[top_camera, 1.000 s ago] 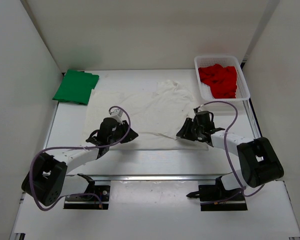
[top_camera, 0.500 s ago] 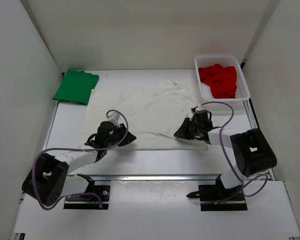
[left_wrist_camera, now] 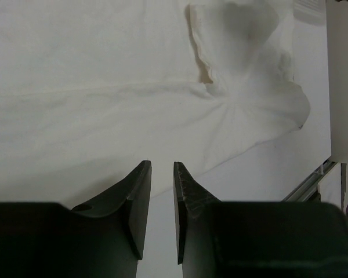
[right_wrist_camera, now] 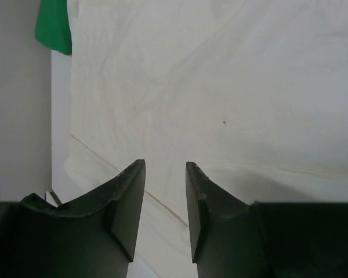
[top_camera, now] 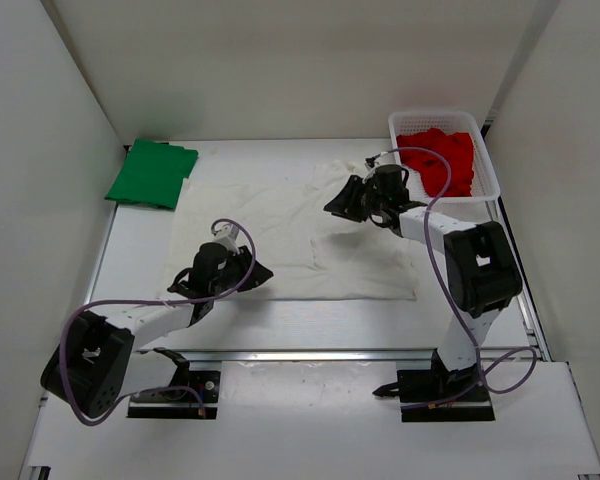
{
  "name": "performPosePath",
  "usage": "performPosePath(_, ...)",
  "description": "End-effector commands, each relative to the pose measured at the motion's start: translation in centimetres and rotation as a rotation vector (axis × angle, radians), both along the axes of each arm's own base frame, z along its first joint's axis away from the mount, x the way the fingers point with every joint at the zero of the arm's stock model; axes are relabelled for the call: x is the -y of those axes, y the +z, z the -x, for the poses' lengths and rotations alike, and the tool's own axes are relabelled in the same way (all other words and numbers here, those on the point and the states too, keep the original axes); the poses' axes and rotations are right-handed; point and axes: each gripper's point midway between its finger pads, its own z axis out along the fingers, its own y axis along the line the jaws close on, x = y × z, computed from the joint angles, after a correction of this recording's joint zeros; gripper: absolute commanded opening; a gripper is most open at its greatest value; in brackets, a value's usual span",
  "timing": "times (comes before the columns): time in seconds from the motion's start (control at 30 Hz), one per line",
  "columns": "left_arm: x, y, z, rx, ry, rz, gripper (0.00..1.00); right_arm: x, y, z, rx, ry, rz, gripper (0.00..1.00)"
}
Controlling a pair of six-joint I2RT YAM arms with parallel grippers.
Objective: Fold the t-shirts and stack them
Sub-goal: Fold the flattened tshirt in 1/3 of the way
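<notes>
Surface: white tabletop [top_camera: 280, 322].
Shirt: large white cloth t-shirt [top_camera: 280, 210] under left gripper [left_wrist_camera: 162, 165], right gripper [right_wrist_camera: 165, 164].
Left jaws: narrow gap, empty.
Right jaws: narrow gap, empty.

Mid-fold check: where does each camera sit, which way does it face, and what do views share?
Top external: above and behind the bases, looking down across the table; both arms show, left pincer and right pincer over the white t-shirt, green t-shirt far left, red t-shirt in the basket.
Left wrist: on the left arm, facing past the left pincer at the white t-shirt's rumpled edge.
Right wrist: past the right pincer, across the white t-shirt toward the green t-shirt.
Shared: all show the white t-shirt.
</notes>
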Motion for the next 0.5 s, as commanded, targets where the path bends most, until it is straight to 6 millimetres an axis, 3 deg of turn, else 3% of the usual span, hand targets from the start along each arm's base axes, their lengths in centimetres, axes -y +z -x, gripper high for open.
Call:
performPosePath(0.0,-0.4,1.0,0.1,0.041,0.013,0.009,0.33,-0.2,1.8,0.8,0.035,0.028,0.009,0.34)
performPosePath(0.03,-0.4,0.9,0.2,0.043,0.017,0.002,0.33,0.0,0.5,1.9,0.015,0.027,0.033,0.33)
performPosePath(0.07,-0.2,1.0,0.3,0.042,0.004,0.002,0.33,0.5,1.2,2.2,0.045,0.018,0.032,0.29)
performPosePath(0.23,1.7,1.2,0.1,0.051,-0.053,-0.045,0.33,2.1,-1.9,8.3,0.011,0.028,0.125,0.01)
performPosePath(0.3,2.2,-0.1,0.3,0.010,-0.081,-0.093,0.32,2.0,-3.7,10.7,-0.017,0.062,0.208,0.00)
performPosePath(0.4,1.7,-2.1,0.2,-0.056,-0.082,-0.158,0.28,2.6,-5.4,12.0,-0.005,0.056,0.354,0.00)
performPosePath(0.47,0.8,-4.2,1.6,-0.146,-0.092,-0.150,0.24,3.2,-6.6,12.7,-0.029,0.064,0.442,0.00)
